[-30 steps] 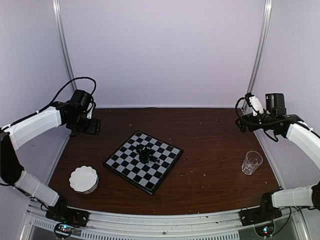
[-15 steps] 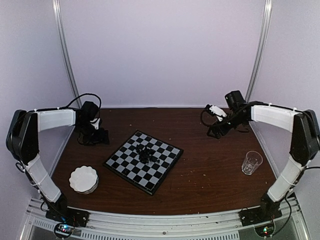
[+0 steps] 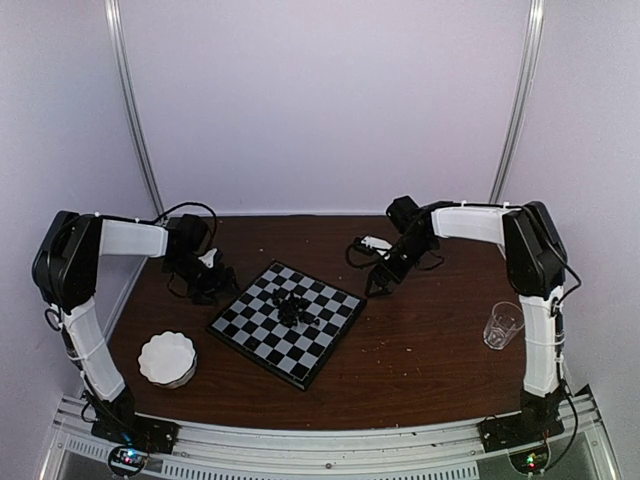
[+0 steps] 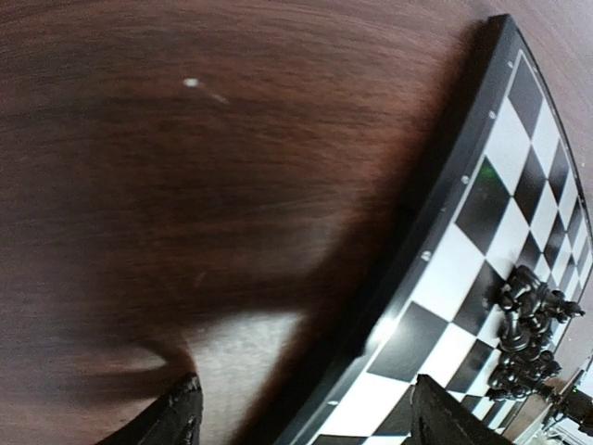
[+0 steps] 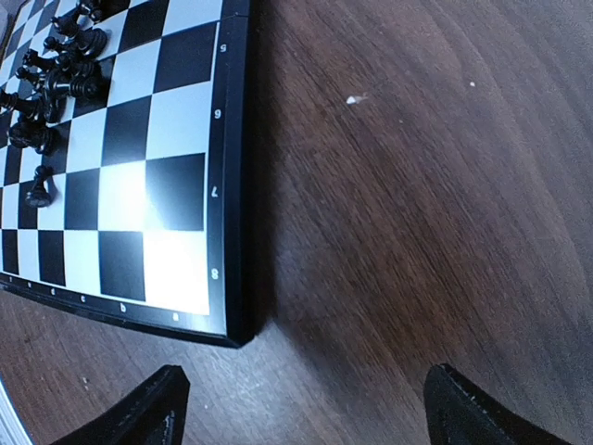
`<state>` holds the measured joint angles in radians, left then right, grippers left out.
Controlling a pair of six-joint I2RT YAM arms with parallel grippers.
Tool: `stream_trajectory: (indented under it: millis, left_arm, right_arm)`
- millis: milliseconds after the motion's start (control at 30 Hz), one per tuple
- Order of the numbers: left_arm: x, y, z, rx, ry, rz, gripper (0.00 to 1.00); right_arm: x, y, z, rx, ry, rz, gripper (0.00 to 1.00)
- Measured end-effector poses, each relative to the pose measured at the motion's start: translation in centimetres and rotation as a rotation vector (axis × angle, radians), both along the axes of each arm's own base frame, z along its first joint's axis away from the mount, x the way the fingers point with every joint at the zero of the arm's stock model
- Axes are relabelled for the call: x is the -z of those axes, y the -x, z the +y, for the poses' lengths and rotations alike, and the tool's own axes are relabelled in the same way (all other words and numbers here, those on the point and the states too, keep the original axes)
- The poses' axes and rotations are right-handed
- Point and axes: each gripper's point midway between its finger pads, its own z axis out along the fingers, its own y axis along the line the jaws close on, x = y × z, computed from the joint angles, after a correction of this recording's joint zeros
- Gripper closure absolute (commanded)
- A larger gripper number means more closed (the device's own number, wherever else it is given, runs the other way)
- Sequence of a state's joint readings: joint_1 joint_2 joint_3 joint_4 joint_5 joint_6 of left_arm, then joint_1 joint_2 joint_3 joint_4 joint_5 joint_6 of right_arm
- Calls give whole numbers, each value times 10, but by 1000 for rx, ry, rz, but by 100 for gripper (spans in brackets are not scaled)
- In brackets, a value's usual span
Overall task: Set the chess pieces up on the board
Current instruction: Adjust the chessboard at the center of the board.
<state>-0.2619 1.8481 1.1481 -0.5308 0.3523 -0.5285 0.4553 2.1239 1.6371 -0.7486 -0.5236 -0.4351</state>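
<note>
Dark brown wood-grain table [image 3: 430, 340], speckled with pale crumbs, is shown enclosed by plain pale lilac walls, with two metal posts [image 3: 135, 130] rising at the rear corners.

A round white scalloped dish [image 3: 167, 359] is seen near the front left of the table, its white interior exposed. A clear glass cup [image 3: 503, 325] is placed upright at the right side, well apart from everything else.

The board [image 3: 287, 322] is laid flat at the middle of the table, turned so that one corner faces the arm bases. The chess pieces [image 3: 292, 306] are gathered in a tight black cluster near the board's centre; in the right wrist view one piece [image 5: 39, 185] is set slightly apart from the rest. Whether each is upright cannot be told.

The left gripper [image 3: 215, 285] is held low over the table just beside the board's left edge, and the right gripper [image 3: 378, 285] just beside its far right corner. Both sets of jaws are spread wide, with nothing gripped: in each wrist view the dark fingertips [image 4: 176, 413] [image 5: 157, 408] are widely separated over wood and board rim.
</note>
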Motion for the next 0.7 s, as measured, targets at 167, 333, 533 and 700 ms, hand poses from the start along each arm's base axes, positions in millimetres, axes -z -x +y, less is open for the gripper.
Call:
stream_trajectory:
  millis: [167, 333, 533, 700]
  left_arm:
    - [1, 2, -12, 24, 27, 7, 24]
    - [1, 2, -21, 42, 52, 13, 26]
    - [1, 4, -40, 90, 77, 5, 29]
    - [1, 5, -57, 135, 99, -7, 30]
  right_arm:
    - [10, -4, 17, -22, -12, 51, 7]
    - [16, 1, 21, -28, -21, 96, 10]
    - [15, 18, 27, -74, -55, 156, 14]
    - [18, 38, 27, -127, -79, 196, 16]
